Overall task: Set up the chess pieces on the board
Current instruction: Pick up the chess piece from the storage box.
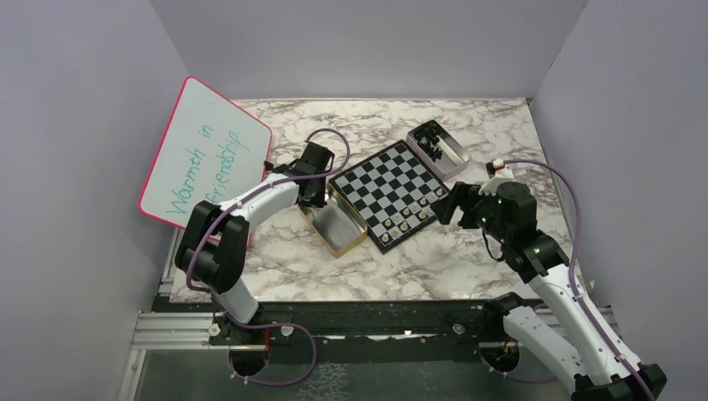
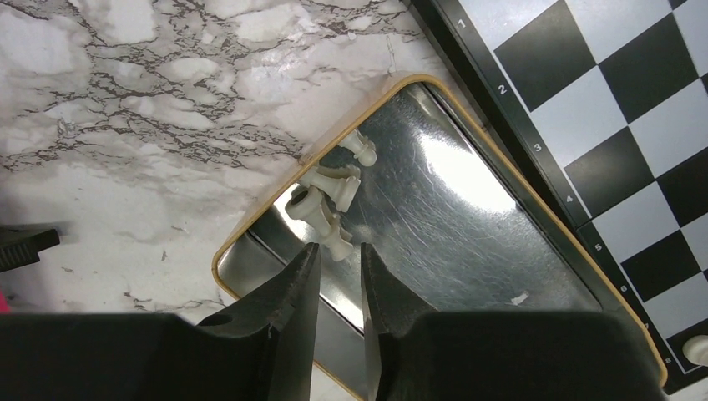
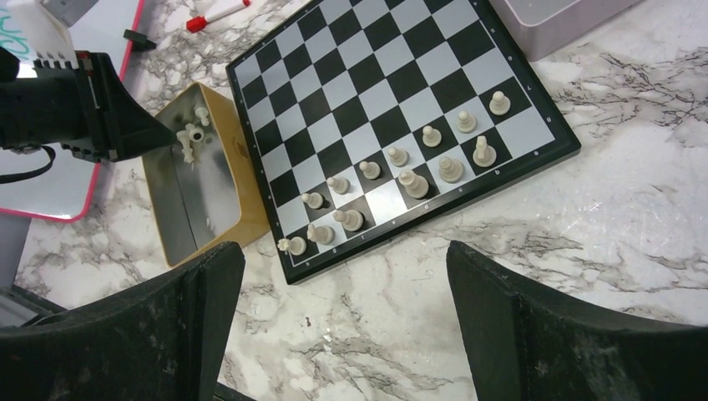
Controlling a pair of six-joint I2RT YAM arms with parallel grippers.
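At the centre of the marble table, the board is lying turned at an angle, one corner pointing toward the arm bases. Pale chess pieces are standing upright in two rows along its near-right edge.

Just beside the board's near-left edge, a gold-rimmed tin is lying open on the table. A small cluster of loose pale pieces is lying on their sides in the far end of this tin.

The left gripper is reaching down into that end of the tin. Its fingers are standing a narrow gap apart. The end of one loose piece is lying at the tips, between them. Whether the fingers are pressing on that piece cannot be told.

The right gripper is hovering over the table just off the board's near-right edge. Its jaws are standing wide apart and are holding nothing.

A silver tin is sitting at the board's far-right edge, with black pieces lying inside it.

A pink-framed whiteboard with green handwriting is leaning at the far left. In the right wrist view, a red marker is lying near it.
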